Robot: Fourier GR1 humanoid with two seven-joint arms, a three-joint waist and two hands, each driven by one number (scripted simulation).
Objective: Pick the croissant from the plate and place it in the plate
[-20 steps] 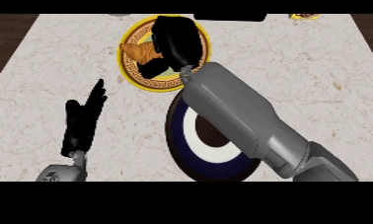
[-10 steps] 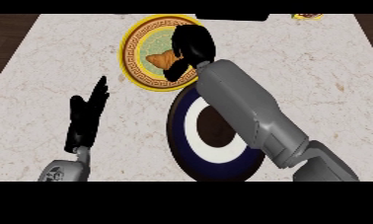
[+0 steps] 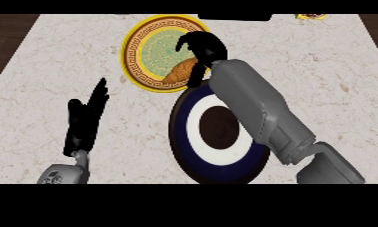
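A golden-brown croissant (image 3: 178,73) hangs over the near right rim of the yellow plate (image 3: 131,56) with a green middle, at the back of the counter. My right hand (image 3: 201,47) is curled over the croissant's far end, its thumb down the right side. Just in front lies a dark blue plate (image 3: 180,133) with a white ring and a brown centre; my right forearm crosses its right side. At the lower left my left hand (image 3: 83,118) rests open with its fingers up, apart from both plates.
A dark object (image 3: 235,17) lies at the counter's back edge, with a small yellow item (image 3: 311,16) at the back right corner. The marble counter (image 3: 325,71) ends at the left against dark flooring (image 3: 13,31).
My right hand has moved right and towards me across the yellow plate, taking the croissant from the plate's left side to its near right rim. The left hand has stayed put.
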